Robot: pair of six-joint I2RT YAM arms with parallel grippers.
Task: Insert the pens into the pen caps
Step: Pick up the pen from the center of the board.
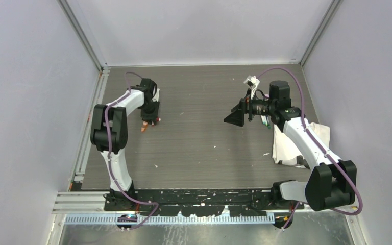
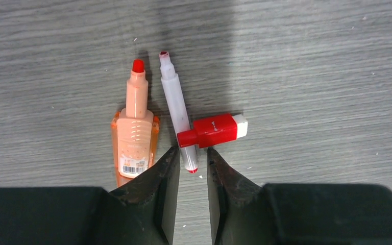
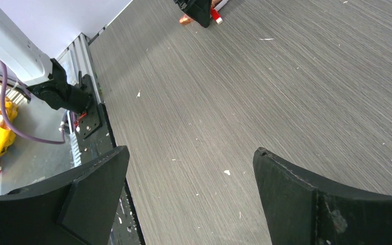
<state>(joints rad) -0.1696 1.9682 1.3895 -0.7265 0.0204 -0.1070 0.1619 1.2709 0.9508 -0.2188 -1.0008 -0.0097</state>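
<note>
Noted left claw (image 2: 191, 149) low over the surface (image 2: 311, 76), jaws narrowly parted, straddling the near end of the white pen (image 2: 176, 102) with a sliver of gap either side; not seen pinching it yet. Traced pen's long axis straight out from the claw toward far, leaning slightly left, stained nib at the far end. Logged red cap (image 2: 214, 130) lying crosswise, its left end overlapping the pen just beyond the fingertips. Marked orange marker (image 2: 135, 127) just left of the pen, roughly parallel, nib far. Found right claw (image 3: 192, 150) spread wide, empty, raised well off to the right. Judged left arm far nearer; closing across this axis likely next, cap crowding the right finger a risk.
</note>
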